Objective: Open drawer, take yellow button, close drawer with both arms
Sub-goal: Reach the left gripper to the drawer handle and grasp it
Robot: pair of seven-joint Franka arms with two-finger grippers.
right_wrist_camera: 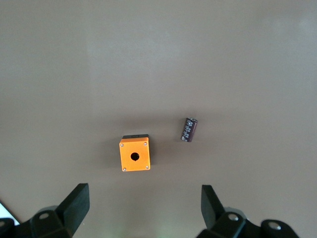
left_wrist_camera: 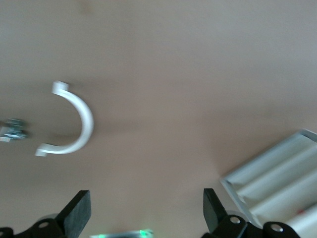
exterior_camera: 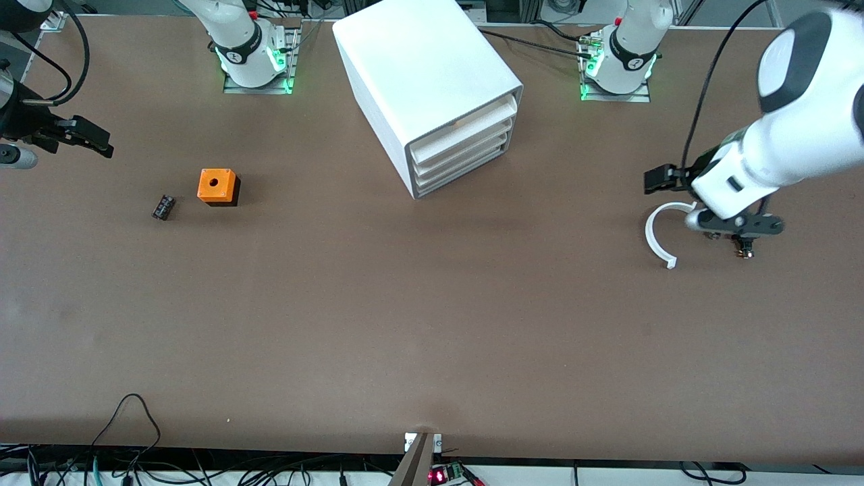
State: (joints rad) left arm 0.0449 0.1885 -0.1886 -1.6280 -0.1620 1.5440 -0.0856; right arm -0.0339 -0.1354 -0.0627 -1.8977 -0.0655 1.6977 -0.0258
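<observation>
The cabinet (exterior_camera: pixel 432 88) holds four shut drawers; the top drawer (exterior_camera: pixel 466 125) is closed. Left claw (left_wrist_camera: pixel 143 210) and right claw (right_wrist_camera: pixel 143 208) hover spread, holding nothing.

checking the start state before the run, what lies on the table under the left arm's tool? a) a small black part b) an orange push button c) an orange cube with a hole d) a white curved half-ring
d: the white half-ring lies on the table under the left tool, which is open and empty; the wrist view shows it too.
</observation>
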